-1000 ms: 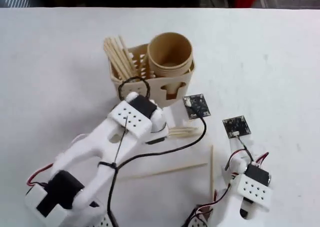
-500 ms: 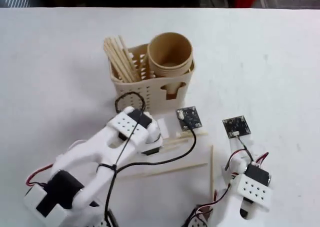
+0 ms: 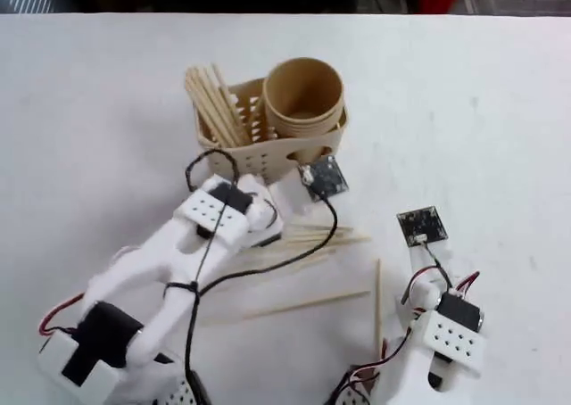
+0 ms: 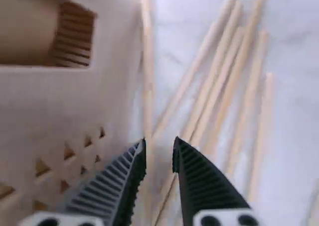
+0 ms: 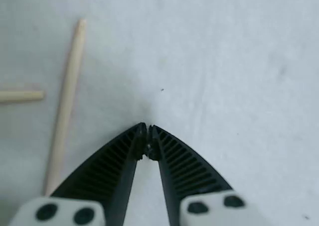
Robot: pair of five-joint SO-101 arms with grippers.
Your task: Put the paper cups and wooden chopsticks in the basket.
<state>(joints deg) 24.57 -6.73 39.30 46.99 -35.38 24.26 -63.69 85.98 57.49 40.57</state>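
Your left gripper (image 4: 159,144) hangs low just beside the front wall of the basket (image 3: 294,155). Its claw is narrowly apart and grips nothing, with loose chopsticks (image 3: 317,238) fanned on the table (image 3: 482,111) right beneath it. That arm's black cable (image 3: 332,227) loops across the fan. You have one basket. The paper cups (image 3: 303,97) are nested in one side of it, their number hard to tell, and a bundle of chopsticks (image 3: 212,102) leans in the other. In the fan you can count at least five sticks. Two more lie apart: a long one (image 3: 308,303) and one pointing away (image 3: 377,298), beside your right gripper (image 5: 148,129), whose claw is closed, empty.
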